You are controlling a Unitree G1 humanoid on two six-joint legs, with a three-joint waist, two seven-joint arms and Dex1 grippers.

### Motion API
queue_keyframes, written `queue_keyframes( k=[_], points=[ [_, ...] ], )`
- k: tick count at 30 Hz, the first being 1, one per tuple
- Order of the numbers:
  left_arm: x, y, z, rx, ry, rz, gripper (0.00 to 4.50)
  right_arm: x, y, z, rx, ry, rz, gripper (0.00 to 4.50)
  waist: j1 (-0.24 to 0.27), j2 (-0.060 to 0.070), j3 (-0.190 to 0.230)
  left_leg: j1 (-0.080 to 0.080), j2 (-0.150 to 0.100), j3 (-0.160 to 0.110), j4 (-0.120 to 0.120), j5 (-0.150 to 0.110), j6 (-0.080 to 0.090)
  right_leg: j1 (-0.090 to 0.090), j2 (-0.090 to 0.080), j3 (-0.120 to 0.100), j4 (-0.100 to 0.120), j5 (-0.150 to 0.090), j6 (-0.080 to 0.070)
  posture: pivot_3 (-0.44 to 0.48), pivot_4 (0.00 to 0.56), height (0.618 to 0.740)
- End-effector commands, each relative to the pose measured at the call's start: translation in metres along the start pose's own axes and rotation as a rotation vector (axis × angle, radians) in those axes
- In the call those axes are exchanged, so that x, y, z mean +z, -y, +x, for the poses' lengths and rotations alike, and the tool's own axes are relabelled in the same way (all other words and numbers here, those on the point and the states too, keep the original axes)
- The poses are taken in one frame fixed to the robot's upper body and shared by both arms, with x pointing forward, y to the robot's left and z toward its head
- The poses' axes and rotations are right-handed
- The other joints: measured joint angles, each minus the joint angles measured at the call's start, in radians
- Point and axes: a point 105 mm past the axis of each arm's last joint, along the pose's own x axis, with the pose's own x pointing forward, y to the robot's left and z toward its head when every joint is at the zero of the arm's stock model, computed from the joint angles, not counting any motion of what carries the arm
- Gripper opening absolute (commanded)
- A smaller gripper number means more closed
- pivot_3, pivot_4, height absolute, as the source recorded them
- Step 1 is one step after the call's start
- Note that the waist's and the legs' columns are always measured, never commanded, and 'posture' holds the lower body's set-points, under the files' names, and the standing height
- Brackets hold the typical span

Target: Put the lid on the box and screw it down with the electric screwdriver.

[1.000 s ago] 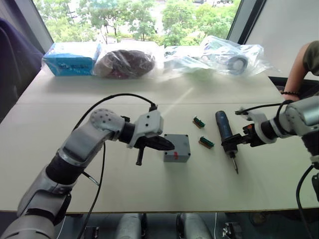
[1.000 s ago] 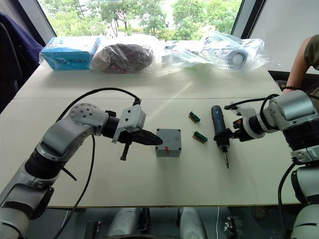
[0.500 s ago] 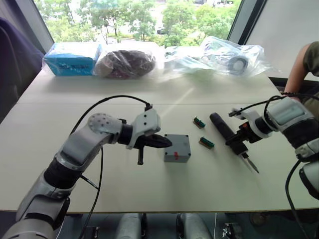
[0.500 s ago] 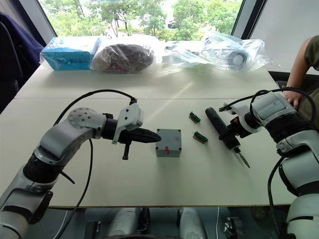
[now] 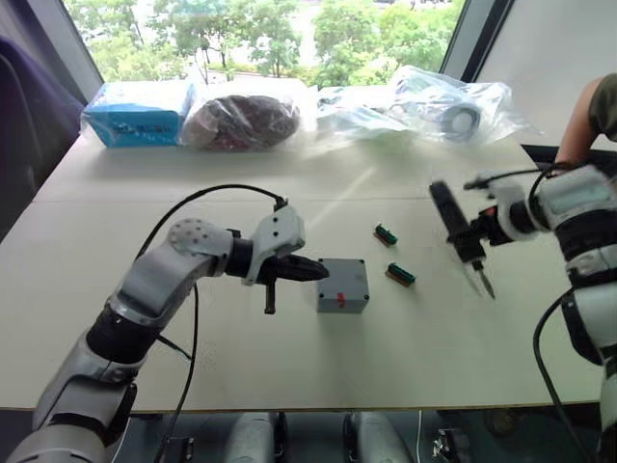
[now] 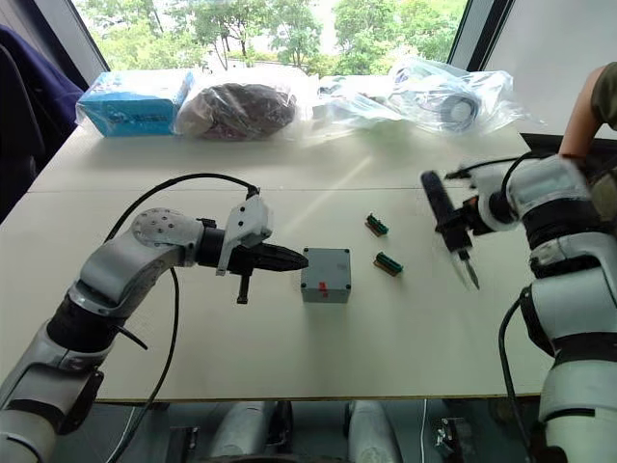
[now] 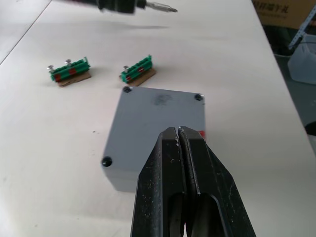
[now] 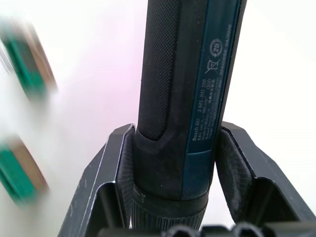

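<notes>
I see the box [image 5: 342, 285] sitting near the middle of the table [image 5: 289, 376], with the lid [image 7: 159, 111] on top of it and dark screw heads at the three lid corners I can make out from the left wrist view; a small red mark shows on the side facing me. My left gripper [image 5: 310, 270] hangs just to the left of the box, its two black fingers [image 7: 170, 182] pressed together with nothing between them, tips right at the box's near edge in the left wrist view; whether they touch the lid I cannot tell. My right gripper [image 8: 173, 177] has its fingers clamped on either side of the electric screwdriver [image 6: 445, 224], gripping the dark blue-black body near its lower end; the tool is lifted off the table well to the right of the box, tilted, handle up and toward the window, thin metal bit down toward me. Two small green-brown parts [image 5: 386, 234] [image 5: 400, 275] lie on the table between the box and the screwdriver; along the far edge sit a blue carton [image 5: 135, 114] and several plastic-wrapped bundles [image 5: 246, 121]; a person's arm [image 5: 588, 116] shows at the right edge.
</notes>
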Motion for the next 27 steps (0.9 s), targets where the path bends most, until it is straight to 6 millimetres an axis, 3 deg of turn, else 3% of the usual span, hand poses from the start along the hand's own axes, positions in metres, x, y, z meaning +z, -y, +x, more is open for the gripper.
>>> queue_keyframes(
  k=[1,3,9,11,17,27],
  points=[
    [0.015,-0.010,-0.009,0.002,0.049,0.030,0.00,0.068,-0.034,-0.039,0.103,0.520,-0.095,1.83,0.001,0.000,0.000,0.000,0.001,0.000,-0.001,0.000,0.000,0.000,0.001,0.000,0.000,0.000,0.000,0.000,0.150,0.740],
    [0.016,-0.014,-0.008,0.003,0.047,0.021,0.00,0.073,-0.059,-0.053,0.163,0.737,-0.118,1.83,0.002,0.000,0.000,-0.001,0.002,0.000,-0.002,0.000,0.000,0.000,0.003,-0.001,0.000,0.000,0.000,0.000,0.150,0.740],
    [0.014,-0.018,-0.010,-0.003,0.030,-0.015,0.00,0.040,-0.134,-0.071,0.382,0.974,-0.060,1.83,0.005,0.001,0.000,-0.002,0.003,-0.001,0.001,0.001,-0.002,-0.001,0.003,-0.001,0.002,0.000,0.000,0.000,0.150,0.740],
    [0.011,-0.018,-0.008,-0.003,0.017,-0.020,0.00,0.034,-0.149,-0.078,0.425,1.042,-0.025,1.83,0.004,0.001,0.000,-0.003,0.002,0.000,0.002,0.001,-0.002,-0.001,0.002,-0.001,0.001,0.000,0.000,0.000,0.150,0.740],
    [0.002,-0.022,0.005,0.028,0.004,-0.041,0.00,0.012,-0.172,-0.072,0.429,1.066,0.004,1.83,0.006,-0.001,0.000,-0.003,0.001,-0.003,0.002,0.001,-0.001,0.001,0.002,-0.002,0.001,0.000,0.000,0.000,0.150,0.740],
    [-0.013,-0.017,0.027,0.011,-0.036,-0.019,0.00,-0.014,-0.182,-0.057,0.427,0.956,-0.097,1.83,0.003,-0.001,0.000,-0.003,0.001,-0.003,0.002,0.001,-0.001,0.000,0.002,-0.001,0.001,0.000,0.000,0.000,0.150,0.740]
  ],
)
